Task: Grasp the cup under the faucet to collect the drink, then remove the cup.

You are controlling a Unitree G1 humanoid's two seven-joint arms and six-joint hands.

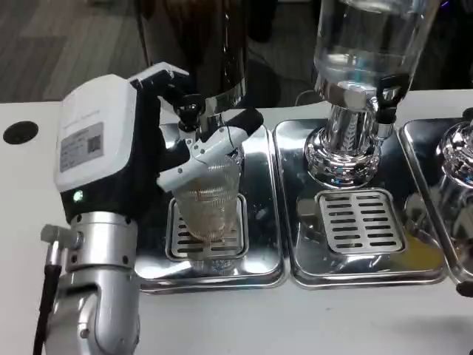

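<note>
A clear ribbed cup [211, 201] stands upright on the grate of the left drip tray [262, 222], below the black faucet [191, 111] of the dark dispenser. My left hand [177, 148] grips the faucet, its white and black fingers wrapped around it from the left. The cup's rim is partly hidden by those fingers. Whether liquid is flowing or sits in the cup I cannot tell.
A second dispenser with a clear tank [362, 44] and chrome base [344, 151] stands on the middle drip tray [362, 222]. A third chrome dispenser [458, 166] sits at the right edge. A black round hole [20, 132] marks the table's left side.
</note>
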